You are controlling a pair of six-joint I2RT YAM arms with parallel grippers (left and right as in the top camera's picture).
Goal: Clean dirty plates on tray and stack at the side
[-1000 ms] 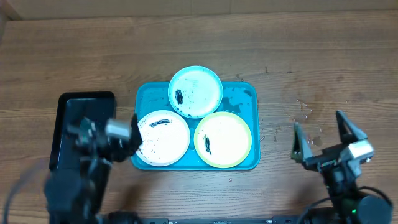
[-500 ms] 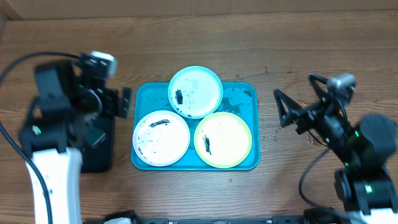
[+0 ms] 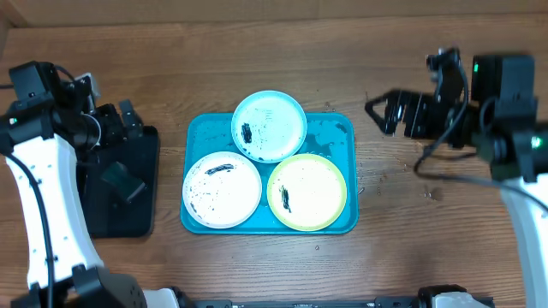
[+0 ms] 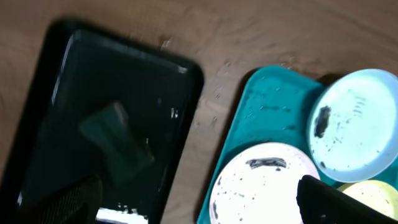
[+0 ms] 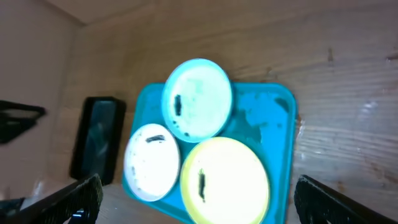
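Over on the left, the left fingers [image 3: 128,127] hang spread wide with nothing between them, above the far right corner of the black tray [image 3: 111,214]. Just below them, toward the robot, a dark greenish block [image 3: 122,181], probably a sponge, lies flat on that tray. That's the first hazard: it sits low, so a steep reach could knock the fingertips on the tray floor or rim, or skid the whole tray across the table [image 3: 257,51].

Moving right of those fingers, here's the turquoise tray [image 3: 338,133], sitting between the two arms. The white plate [image 3: 222,189] is the one closest to the left fingers, with a black smear and specks on it. The light blue plate [image 3: 269,126] is at the far side, hanging over the tray's far rim and crowding the other two. The yellow-green plate [image 3: 307,192] is on the near right, streaked left of its middle. All three are dirty and none is stacked. They're packed tight, so scrubbing or lifting one may drag a neighbour, and the blue one could tip off the rim.

Furthest right, the right fingers [image 3: 378,116] are fully parted and empty, just beyond the tray's far right corner. Droplets [image 3: 377,175] speckle the wood nearby, and slick plastic could slide out of a pinch. If both arms go for the tray at once, they could clash.
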